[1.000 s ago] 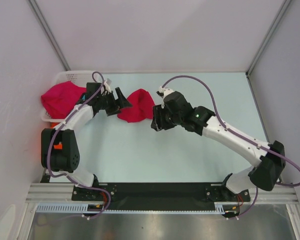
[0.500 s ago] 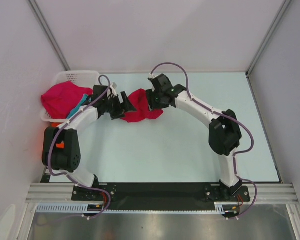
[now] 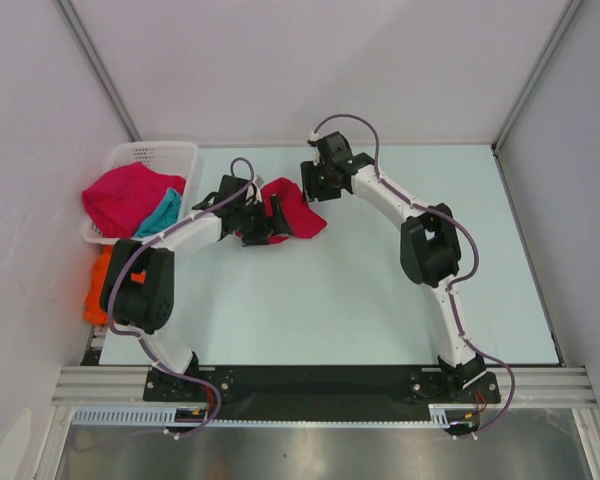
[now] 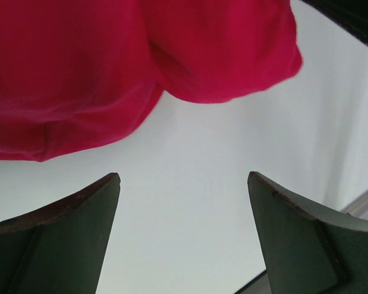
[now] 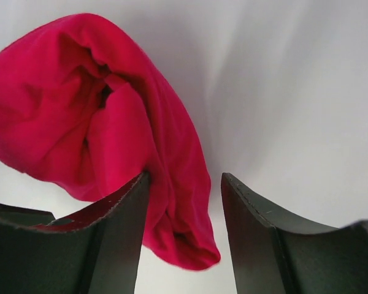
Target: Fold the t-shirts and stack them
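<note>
at the far left corner of the table (image 3: 380,300) a white lattice basket (image 3: 148,152) holds a red t-shirt (image 3: 123,195) heaped over its left rim, with a teal t-shirt (image 3: 163,214) tucked at its right side. an orange t-shirt (image 3: 98,288) shows just near of the basket, at the table's left edge, partly hidden by the left arm. right of the basket, the left gripper (image 3: 270,222) sits at the left edge of a crumpled crimson t-shirt (image 3: 300,212) lying on the table; in its wrist view the fingers (image 4: 73,226) are spread wide over bare surface, holding nothing, the cloth just beyond their tips. the right gripper (image 3: 312,190) is at the shirt's far edge, jaws apart, a fold of the shirt lying between them against one finger (image 5: 119,226), not pinched.
</note>
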Tool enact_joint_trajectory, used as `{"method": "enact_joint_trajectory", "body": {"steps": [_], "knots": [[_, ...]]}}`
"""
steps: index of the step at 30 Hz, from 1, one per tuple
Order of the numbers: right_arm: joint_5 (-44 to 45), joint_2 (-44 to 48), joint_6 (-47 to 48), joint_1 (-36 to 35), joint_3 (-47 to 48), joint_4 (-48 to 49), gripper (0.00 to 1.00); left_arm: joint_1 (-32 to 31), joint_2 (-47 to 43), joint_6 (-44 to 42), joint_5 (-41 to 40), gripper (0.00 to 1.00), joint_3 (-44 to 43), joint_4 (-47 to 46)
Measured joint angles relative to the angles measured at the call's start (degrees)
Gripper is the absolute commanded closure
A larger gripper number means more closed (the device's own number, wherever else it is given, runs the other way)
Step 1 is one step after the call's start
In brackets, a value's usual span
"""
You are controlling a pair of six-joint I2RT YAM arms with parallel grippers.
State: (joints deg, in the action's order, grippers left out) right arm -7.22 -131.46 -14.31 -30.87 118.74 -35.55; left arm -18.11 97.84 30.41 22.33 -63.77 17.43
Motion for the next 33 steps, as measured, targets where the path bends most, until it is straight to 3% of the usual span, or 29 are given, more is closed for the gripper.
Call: {"method": "enact_joint_trajectory", "body": {"steps": [9,11,12,13,14,15,17,18,19,33], "knots": [[-4.96,-4.74,-2.08,-0.44,2.56,0.90,0.48,0.13,2.12,-1.55,-10.12,0.11,-4.20,4.76],[-5.51,-4.74,-2.43,-0.46,2.49,1.36,0.62,0.13,3.02,-1.49,-11.47,0.14,-5.14,5.03],[-5.75,-4.74,-2.56,-0.46,2.45,1.68,0.74,0.13,3.50,-1.38,-12.04,0.16,-5.42,5.09],[-5.90,-4.74,-2.69,-0.46,2.36,1.99,1.00,0.13,3.96,-1.31,-12.79,0.21,-5.64,5.22],[-6.10,-4.74,-2.71,-0.46,2.23,2.19,1.00,0.13,4.55,-0.98,-13.42,0.25,-5.90,5.40],[-6.32,-4.74,-2.86,-0.46,2.03,2.45,1.00,0.13,5.18,-0.74,-13.88,0.32,-6.10,5.49],[-6.47,-4.74,-3.21,-0.44,1.53,2.99,1.00,0.13,6.43,-0.44,-14.25,0.58,-6.23,5.40],[-6.60,-4.74,-3.26,-0.44,1.14,3.34,1.00,0.13,6.97,0.11,-14.23,0.74,-6.21,5.38],[-6.64,-4.74,-3.23,-0.39,0.66,3.80,1.00,0.13,7.67,0.02,-14.16,1.00,-6.21,5.38],[-3.69,1.22,-2.36,-0.39,-6.34,4.42,1.00,0.11,9.75,1.11,-13.90,1.00,-7.91,4.87]]}}
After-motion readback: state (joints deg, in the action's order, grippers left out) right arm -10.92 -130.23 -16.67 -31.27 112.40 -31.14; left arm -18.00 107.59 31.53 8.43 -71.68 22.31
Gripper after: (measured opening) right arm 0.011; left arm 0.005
